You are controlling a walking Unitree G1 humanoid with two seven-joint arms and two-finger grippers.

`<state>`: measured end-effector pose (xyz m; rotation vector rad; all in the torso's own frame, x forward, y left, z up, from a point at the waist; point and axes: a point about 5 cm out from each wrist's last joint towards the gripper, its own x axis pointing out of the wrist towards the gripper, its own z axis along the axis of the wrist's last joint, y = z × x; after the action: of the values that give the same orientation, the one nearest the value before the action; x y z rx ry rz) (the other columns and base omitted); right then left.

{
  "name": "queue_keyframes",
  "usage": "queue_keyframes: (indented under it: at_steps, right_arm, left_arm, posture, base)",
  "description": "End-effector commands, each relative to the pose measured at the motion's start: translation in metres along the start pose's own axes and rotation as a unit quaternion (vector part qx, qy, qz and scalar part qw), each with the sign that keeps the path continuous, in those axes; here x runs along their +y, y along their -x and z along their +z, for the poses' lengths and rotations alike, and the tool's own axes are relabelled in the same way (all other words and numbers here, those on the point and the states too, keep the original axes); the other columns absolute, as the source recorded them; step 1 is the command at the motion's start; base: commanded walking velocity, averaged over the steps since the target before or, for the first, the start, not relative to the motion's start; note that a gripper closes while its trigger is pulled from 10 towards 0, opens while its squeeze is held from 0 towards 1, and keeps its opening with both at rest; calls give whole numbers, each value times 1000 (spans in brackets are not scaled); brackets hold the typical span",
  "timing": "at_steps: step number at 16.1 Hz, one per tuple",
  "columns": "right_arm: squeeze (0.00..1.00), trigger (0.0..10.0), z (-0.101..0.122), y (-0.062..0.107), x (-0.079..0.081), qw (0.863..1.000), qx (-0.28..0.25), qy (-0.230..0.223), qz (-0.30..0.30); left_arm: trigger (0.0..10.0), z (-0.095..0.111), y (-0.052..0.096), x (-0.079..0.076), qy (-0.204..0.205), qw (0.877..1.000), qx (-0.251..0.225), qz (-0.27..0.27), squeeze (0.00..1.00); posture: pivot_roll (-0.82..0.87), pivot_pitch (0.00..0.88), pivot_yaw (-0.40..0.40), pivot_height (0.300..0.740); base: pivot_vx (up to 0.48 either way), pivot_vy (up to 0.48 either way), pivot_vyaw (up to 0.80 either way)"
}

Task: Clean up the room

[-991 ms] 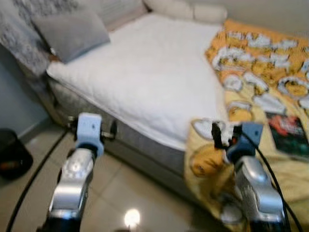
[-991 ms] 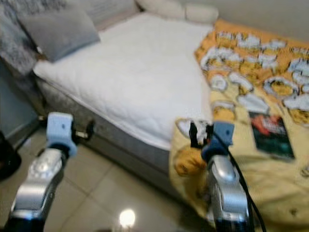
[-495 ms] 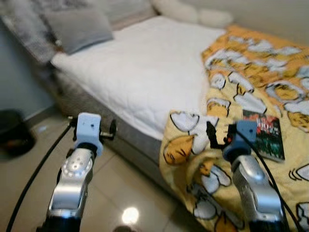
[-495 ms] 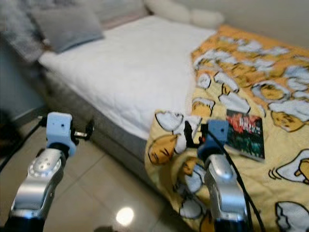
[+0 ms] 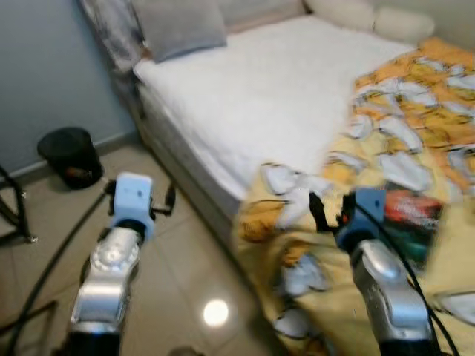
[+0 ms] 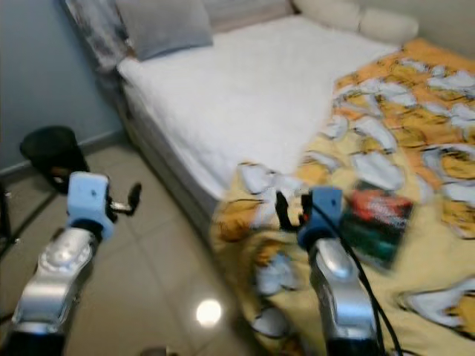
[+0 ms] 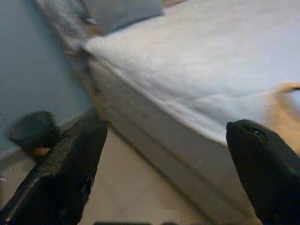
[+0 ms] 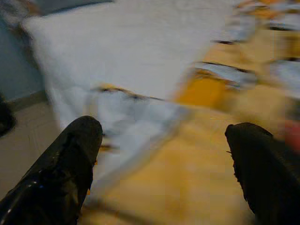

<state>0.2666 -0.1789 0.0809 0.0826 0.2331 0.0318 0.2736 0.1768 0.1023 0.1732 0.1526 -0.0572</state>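
Bedside, both arms up
Left gripper [image 7: 164,159] and right gripper [image 8: 164,164] both spread, holding nothing; book [image 5: 407,216] lies on yellow blanket [image 5: 415,133].

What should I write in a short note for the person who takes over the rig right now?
Left gripper: open, empty, held over the floor beside the bed.
Right gripper: open, empty, above the yellow blanket at the bed's edge.
A book lies on the blanket, untouched. A grey pillow sits at the head of the bed; a black bin stands by the wall.
Nothing picked up yet; blanket hangs over the side. Views are blurred.
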Motion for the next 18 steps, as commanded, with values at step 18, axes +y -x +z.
queue_keyframes:
  at_steps: [18]
  right_arm:
    - [0, 10000, -11, -30, -15, 995, 67, -63, -38]
  left_arm:
    - [10000, -5, 14, -23, -80, 959, 18, -273, 976]
  posture:
    - [115, 0, 37, 740]
  base:
    - [0, -98, 0]
